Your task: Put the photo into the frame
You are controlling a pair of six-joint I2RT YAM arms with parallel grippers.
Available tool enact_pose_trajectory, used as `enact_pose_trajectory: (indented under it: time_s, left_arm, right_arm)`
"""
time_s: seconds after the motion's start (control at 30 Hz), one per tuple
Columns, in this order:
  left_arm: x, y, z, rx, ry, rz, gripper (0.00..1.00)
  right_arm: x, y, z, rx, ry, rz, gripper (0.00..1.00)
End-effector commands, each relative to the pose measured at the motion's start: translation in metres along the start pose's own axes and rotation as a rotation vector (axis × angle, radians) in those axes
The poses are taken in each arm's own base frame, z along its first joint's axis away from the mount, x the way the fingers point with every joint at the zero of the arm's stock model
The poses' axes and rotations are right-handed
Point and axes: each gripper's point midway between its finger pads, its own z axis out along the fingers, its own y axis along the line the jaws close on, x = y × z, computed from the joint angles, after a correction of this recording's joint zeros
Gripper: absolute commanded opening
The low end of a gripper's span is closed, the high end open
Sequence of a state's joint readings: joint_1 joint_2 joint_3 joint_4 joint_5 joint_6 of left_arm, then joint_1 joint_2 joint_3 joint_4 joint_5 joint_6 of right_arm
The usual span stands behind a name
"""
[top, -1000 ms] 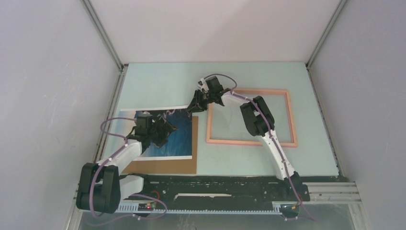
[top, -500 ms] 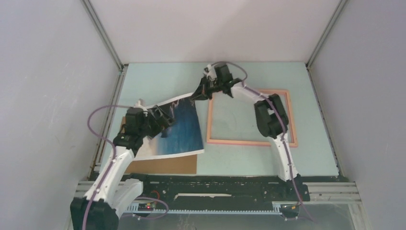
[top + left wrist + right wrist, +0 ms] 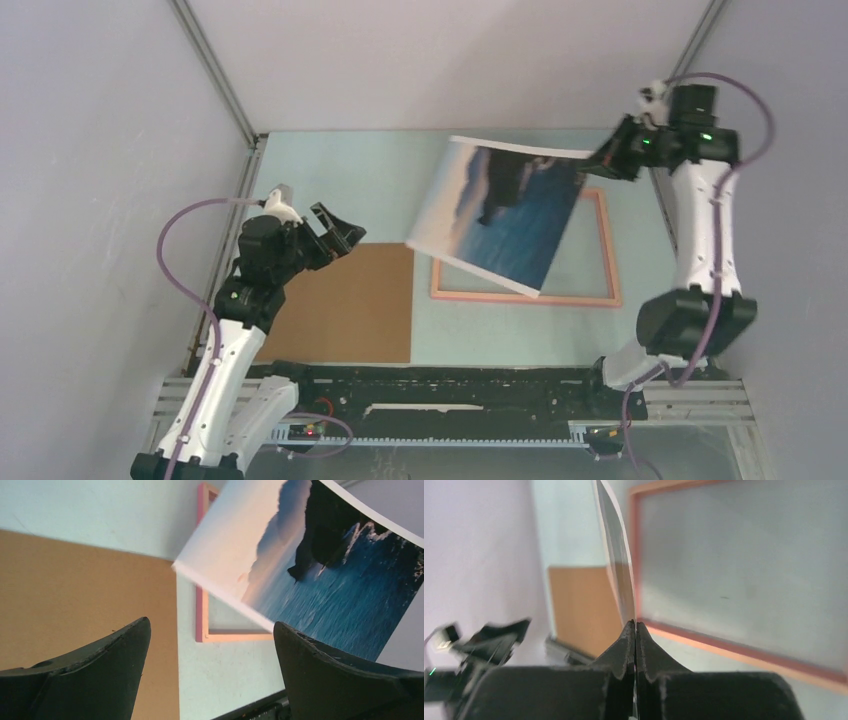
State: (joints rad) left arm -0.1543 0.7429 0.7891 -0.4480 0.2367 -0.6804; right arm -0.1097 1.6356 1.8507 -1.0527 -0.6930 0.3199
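Observation:
The photo point(image 3: 505, 215), a sea-and-cliff print with a white border, hangs in the air tilted over the left part of the frame point(image 3: 606, 250). My right gripper point(image 3: 603, 158) is shut on the print's far right corner, high near the right wall. In the right wrist view the photo point(image 3: 619, 565) runs edge-on out of the closed jaws, with the salmon-pink frame point(image 3: 744, 652) lying on the table below. My left gripper point(image 3: 338, 228) is open, raised over the brown cardboard sheet point(image 3: 345, 305), holding nothing. The left wrist view shows the photo point(image 3: 310, 570) and one frame corner point(image 3: 202, 630).
The cardboard sheet point(image 3: 75, 590) lies flat on the pale green table point(image 3: 350, 175) at the front left. White walls point(image 3: 90, 200) with metal rails close in the left and right sides. A black rail point(image 3: 450, 390) with the arm bases runs along the near edge.
My right gripper closed on the photo's corner, lifted it off the cardboard and swung it right and up over the frame. The left arm drew back and rose, still open.

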Motion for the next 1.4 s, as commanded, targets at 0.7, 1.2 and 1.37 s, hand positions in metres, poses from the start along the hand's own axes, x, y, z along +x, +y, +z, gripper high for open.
enact_pose_trajectory:
  time_s: [0.7, 1.2, 1.37]
  left_arm:
    - [0.046, -0.041, 0.026, 0.224, 0.232, -0.132, 1.00]
    - [0.078, -0.102, 0.071, 0.560, 0.071, -0.063, 1.00]
    - [0.110, -0.119, 0.120, 0.528, 0.175, -0.069, 1.00]
  right_arm:
    - [0.027, -0.004, -0.014, 0.405, -0.183, -0.314, 0.00]
    - [0.072, 0.028, 0.190, 0.197, 0.083, 0.053, 0.00]
    - [0.081, 0.033, 0.211, 0.172, 0.101, 0.187, 0.00]
